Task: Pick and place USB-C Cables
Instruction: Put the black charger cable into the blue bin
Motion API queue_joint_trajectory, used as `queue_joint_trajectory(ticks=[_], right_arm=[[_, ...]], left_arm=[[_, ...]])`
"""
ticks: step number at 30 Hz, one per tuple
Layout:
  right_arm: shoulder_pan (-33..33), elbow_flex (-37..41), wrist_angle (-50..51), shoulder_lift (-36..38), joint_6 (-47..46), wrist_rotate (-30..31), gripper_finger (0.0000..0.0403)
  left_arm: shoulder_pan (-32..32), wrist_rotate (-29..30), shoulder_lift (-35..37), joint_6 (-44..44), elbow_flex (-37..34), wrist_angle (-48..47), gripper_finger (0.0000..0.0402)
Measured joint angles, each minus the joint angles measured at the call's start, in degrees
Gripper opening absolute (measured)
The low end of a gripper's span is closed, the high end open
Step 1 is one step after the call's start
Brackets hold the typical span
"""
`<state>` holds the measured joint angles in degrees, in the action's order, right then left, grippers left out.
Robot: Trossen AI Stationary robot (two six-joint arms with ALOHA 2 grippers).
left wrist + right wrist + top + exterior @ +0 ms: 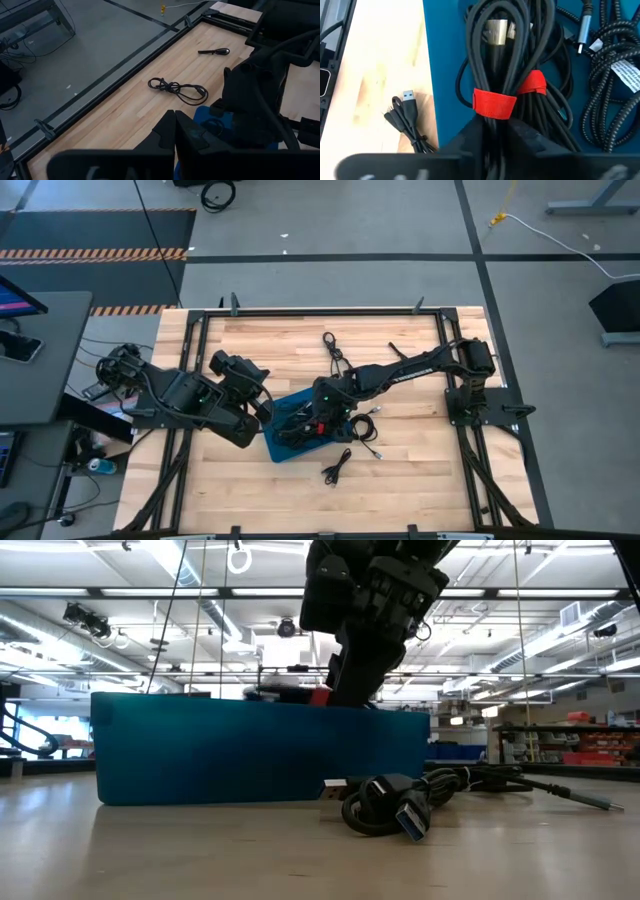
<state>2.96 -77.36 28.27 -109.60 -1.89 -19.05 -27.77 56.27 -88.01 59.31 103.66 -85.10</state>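
a pale wooden table (400, 480) framed in black metal is filling the overhead view. the two dark robot arms are reaching in from either side. at the centre a shallow blue plastic tray (275, 448) is sitting on the wood, and in the low view its long blue wall (250, 760) is standing just behind a loose cable.

the right gripper (318, 418) is hanging over the tray, its fingers sitting around a bundle of black cable bound with a red tie (494, 102), which is lying in the tray; whether the jaws are clamping it or only loosely framing it cannot be told. more black and braided cables (610, 75) are lying beside that bundle inside the tray.

the left gripper (262, 408) is waiting just beside the tray's left edge with its jaws closed and nothing in them.

outside the tray, short black usb cables are lying on the bare wood: one looped cable (177, 90) towards the far edge, a small straight one (214, 51) beyond it, one coil (337, 467) to the right of the tray, and one with a blue plug (395, 805) nearest the low camera.
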Motion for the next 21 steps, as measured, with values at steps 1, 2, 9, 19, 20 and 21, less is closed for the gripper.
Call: queue_joint_trajectory(ticks=[1,2,9,19,20,21], right_arm=[[0.0,0.0,0.0,0.0,0.0,0.03,0.0095],[0.0,0.0,-0.01,0.0,0.0,0.17,0.0104],[-0.02,-2.98,3.62,0.83,-0.78,1.03,0.0115],[-1.19,-20.47,19.57,7.13,5.13,9.06,0.0115],[-1.4,-21.6,20.97,7.88,5.39,11.29,0.0116],[-1.69,-22.33,22.42,8.6,5.56,13.53,0.0116]], left_arm=[[0.0,0.0,0.0,0.0,0.0,0.0,0.0005],[0.0,0.0,0.0,-0.02,0.0,0.0,0.0005],[0.01,-0.03,0.0,-0.04,0.0,-0.01,0.0005],[0.0,-0.07,0.02,-0.17,0.0,-0.07,0.0005],[0.0,-0.07,0.02,-0.17,0.0,-0.11,0.0005],[0.0,-0.07,0.02,-0.17,0.0,-0.11,0.0005]])
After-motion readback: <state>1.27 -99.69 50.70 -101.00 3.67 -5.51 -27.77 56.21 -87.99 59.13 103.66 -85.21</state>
